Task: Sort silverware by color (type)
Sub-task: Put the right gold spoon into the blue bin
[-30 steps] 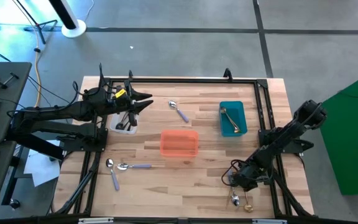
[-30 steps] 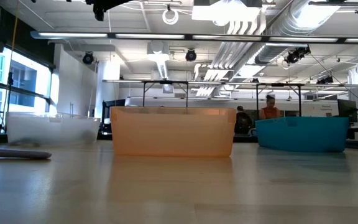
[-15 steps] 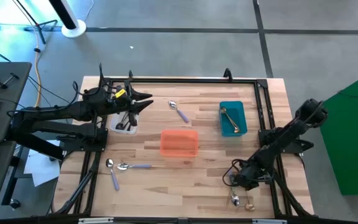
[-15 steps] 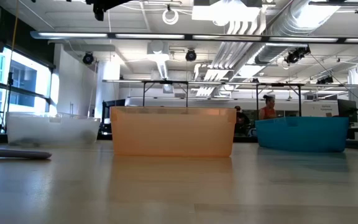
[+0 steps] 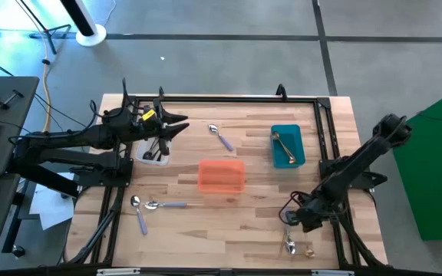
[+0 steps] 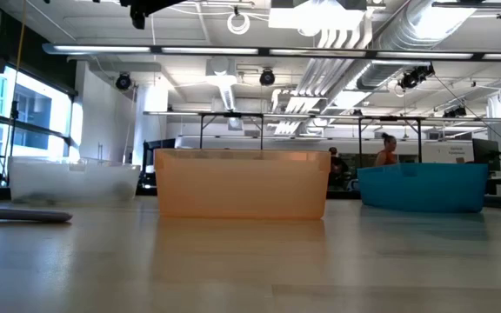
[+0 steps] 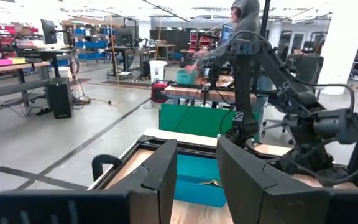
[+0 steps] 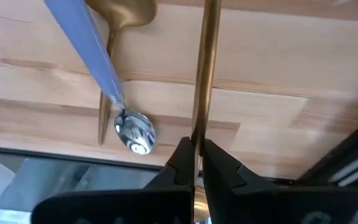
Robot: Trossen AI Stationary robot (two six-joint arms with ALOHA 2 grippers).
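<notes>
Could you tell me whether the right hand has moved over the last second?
Yes. In the high view the right hand, shut on a gold spoon, has shifted slightly toward the table's right edge and risen, judged against the orange bin.

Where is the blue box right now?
From above, the blue box sits on the right half of the table, toward the far edge, with gold spoons inside. The orange box is its nearest neighbour, to its left and nearer.

left arm [image 5: 75, 139]: matte black, jointed links, yellow tag near wrist, thin dark cables | right arm [image 5: 351, 170]: same black build, rounded joint housing, looped cable by wrist | fingers [image 7: 244, 180]: broad flat dark wedges
</notes>
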